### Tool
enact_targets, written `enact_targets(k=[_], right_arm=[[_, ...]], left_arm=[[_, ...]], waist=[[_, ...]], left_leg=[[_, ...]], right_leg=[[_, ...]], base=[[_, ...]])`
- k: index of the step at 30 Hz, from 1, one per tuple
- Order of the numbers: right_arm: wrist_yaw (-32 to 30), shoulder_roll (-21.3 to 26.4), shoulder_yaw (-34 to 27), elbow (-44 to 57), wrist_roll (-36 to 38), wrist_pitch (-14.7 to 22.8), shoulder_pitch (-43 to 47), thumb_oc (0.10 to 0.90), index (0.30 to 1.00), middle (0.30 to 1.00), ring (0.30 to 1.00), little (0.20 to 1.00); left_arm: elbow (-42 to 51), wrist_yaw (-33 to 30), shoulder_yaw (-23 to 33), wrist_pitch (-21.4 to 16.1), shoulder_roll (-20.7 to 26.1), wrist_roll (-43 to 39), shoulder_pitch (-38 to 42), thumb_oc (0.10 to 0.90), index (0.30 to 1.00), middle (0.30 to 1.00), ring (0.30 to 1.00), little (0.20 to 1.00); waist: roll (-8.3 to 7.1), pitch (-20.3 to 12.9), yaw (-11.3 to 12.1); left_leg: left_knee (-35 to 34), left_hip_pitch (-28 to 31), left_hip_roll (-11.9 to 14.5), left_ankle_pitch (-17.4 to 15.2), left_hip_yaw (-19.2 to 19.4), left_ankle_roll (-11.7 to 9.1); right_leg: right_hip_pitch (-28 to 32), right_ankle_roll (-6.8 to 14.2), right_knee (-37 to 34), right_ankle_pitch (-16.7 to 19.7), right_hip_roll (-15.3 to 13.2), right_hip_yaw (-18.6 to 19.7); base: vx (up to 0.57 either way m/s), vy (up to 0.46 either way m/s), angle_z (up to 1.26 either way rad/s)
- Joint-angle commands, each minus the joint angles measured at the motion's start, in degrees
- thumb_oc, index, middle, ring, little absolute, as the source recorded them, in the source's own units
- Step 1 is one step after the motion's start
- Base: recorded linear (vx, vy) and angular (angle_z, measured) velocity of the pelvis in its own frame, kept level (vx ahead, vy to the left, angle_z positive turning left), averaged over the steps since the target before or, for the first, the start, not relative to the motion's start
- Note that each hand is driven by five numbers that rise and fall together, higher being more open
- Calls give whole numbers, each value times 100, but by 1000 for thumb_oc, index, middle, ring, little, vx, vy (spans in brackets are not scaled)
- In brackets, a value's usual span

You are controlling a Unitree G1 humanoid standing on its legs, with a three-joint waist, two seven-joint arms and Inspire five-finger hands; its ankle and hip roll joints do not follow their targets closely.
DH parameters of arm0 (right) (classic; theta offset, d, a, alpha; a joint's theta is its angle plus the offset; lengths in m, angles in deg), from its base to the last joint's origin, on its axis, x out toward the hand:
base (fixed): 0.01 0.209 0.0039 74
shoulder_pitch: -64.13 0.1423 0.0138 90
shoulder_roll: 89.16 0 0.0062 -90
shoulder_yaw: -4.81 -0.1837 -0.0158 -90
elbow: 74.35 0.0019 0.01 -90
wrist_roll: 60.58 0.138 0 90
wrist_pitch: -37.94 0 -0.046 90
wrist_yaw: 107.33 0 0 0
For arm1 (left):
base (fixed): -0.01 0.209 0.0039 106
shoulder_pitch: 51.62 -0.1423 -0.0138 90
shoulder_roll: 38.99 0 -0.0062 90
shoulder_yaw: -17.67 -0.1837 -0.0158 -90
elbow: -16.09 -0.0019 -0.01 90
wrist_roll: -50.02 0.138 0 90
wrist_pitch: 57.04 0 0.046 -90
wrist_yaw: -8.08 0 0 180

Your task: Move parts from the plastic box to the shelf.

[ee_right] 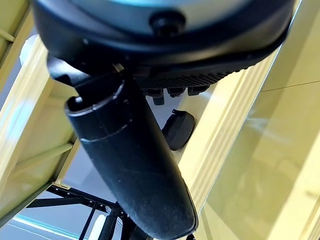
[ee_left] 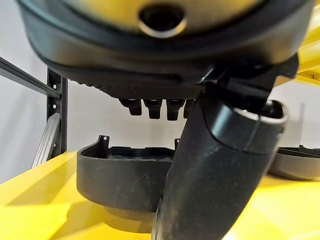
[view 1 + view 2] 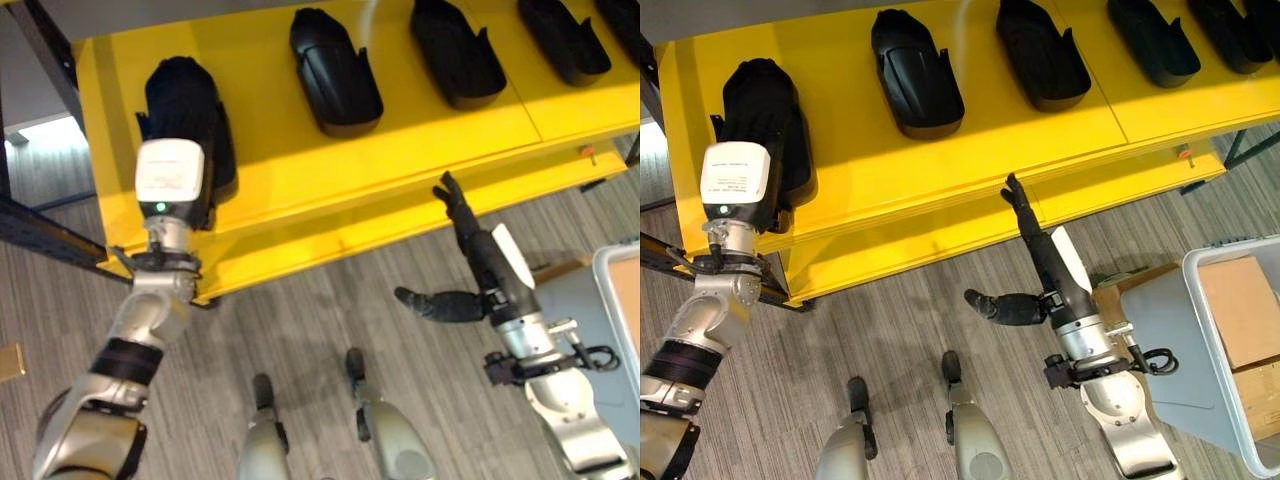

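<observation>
Several black shell-shaped parts lie in a row on the yellow shelf (image 3: 300, 170). My left hand (image 2: 215, 170) reaches over the near end of the leftmost part (image 2: 120, 175), also seen from above (image 3: 190, 90). Its fingers are straight and the part rests on the shelf past them. The neighbouring part (image 3: 335, 70) lies to its right. My right hand (image 3: 480, 255) hangs below the shelf's front edge, open, with its fingers pointing up at the edge, its thumb stuck out sideways, and nothing in it. The grey plastic box (image 3: 1170, 320) stands at the right.
A dark metal frame bar (image 3: 40, 240) runs along the shelf's left side. A lower yellow tier (image 3: 330, 240) juts out under the top one. Brown cardboard (image 3: 1245, 300) lies inside the plastic box. Grey plank floor spreads between shelf and box.
</observation>
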Motion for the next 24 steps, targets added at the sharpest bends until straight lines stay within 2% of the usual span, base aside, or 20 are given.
enact_targets(k=[1, 19, 24], right_arm=[[-87, 85, -319, 529, 218, 494, -23, 900, 1000, 1000, 1000, 1000], [104, 12, -431, 400, 190, 322, -159, 900, 1000, 1000, 1000, 1000], [158, -18, -407, 377, 217, 328, -213, 900, 1000, 1000, 1000, 1000]], left_arm=[[99, -124, 30, -86, 119, 106, 300, 900, 1000, 1000, 1000, 1000], [796, 477, 141, -459, 908, -588, 652, 900, 1000, 1000, 1000, 1000], [680, 548, -65, -545, 1100, -866, 868, 900, 1000, 1000, 1000, 1000]], waist=[[77, -1126, -85], [182, -1329, 1], [207, -1377, -2]], left_leg=[[41, 257, -102, -283, 159, 241], [-159, 586, -173, -292, 109, 265], [-188, 670, -184, -295, 108, 270]], right_leg=[[345, 231, 633, -1199, -175, -149], [704, 278, 480, -1211, -266, -268], [788, 293, 465, -1224, -280, -294]], base=[[33, -5, 1], [17, 1, 1], [8, 2, 2]])
